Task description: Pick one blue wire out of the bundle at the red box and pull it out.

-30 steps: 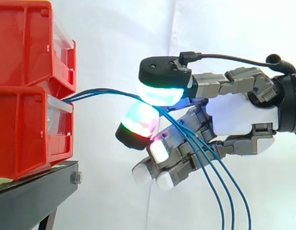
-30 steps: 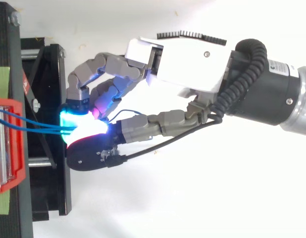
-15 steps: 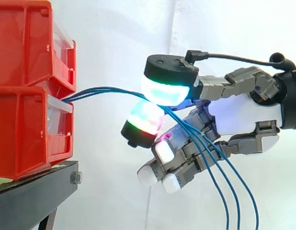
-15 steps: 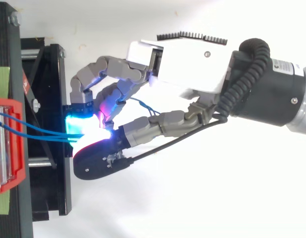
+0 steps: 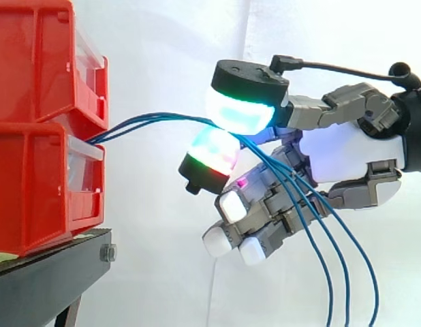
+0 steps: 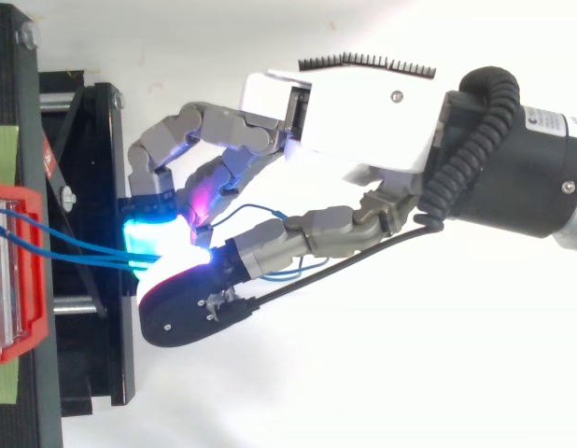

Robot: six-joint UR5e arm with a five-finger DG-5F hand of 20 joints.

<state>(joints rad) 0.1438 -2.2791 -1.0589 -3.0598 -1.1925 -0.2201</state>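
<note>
Thin blue wires (image 5: 156, 119) leave the lower red box (image 5: 33, 191) bunched together, arch rightward, then fan into three strands hanging down.

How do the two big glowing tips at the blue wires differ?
The upper pad glows mostly cyan-white; the lower pad shows green over a red band. The upper pad sits above the blue wires with its black back up; the lower pad lies under them, tilted, black back down. Both belong to the hand and pinch the wires between them.
</note>
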